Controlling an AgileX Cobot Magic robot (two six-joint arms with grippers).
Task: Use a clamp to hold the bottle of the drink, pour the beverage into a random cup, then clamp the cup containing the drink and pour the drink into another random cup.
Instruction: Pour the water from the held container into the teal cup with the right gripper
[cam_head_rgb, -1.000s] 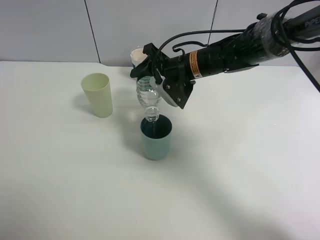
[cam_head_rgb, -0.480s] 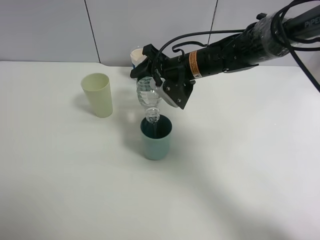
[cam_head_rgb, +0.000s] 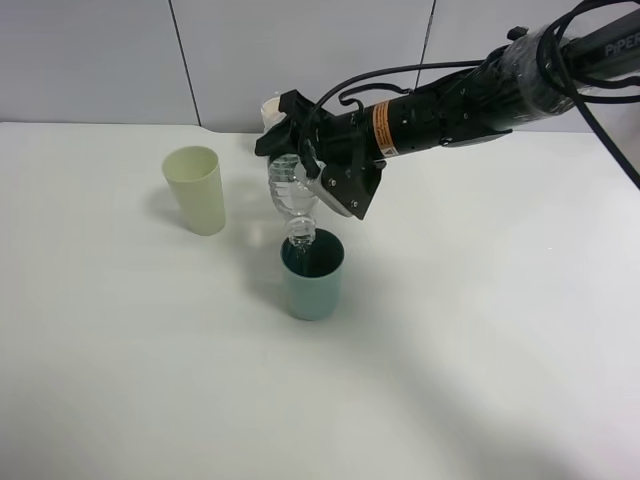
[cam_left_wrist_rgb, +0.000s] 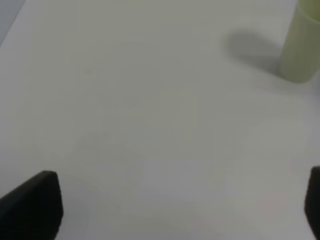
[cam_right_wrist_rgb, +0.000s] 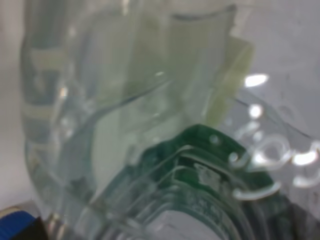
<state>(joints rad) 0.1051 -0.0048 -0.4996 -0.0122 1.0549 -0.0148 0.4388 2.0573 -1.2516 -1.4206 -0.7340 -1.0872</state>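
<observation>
- step in hand: the first pour. the right gripper (cam_head_rgb: 298, 168) is clamped on the bottle (cam_head_rgb: 291, 197), which hangs neck-down with its mouth just above the rim of the teal cup (cam_head_rgb: 312, 277).
- the right wrist view is filled by the clear bottle wall, with green showing through it; whether liquid is running right now is hard to tell, as any stream is too thin to see.
- the left gripper (cam_left_wrist_rgb: 175, 207) hangs with its jaws wide apart over bare table (cam_left_wrist_rgb: 125, 100), holding nothing; the pale yellow cup (cam_left_wrist_rgb: 300, 45) stands well off from it.
- a white cup (cam_head_rgb: 270, 104) stands at the back, mostly hidden behind the right gripper.
- next move, as i judge it: let the bottle drain, tip it back upright and set it down clear of the cups, then grip the teal cup by its wall and pour into another cup.
- against a second ago: the right gripper and bottle have shifted a little left, and the bottle mouth sits at about the same height over the cup; both cups are unmoved.
</observation>
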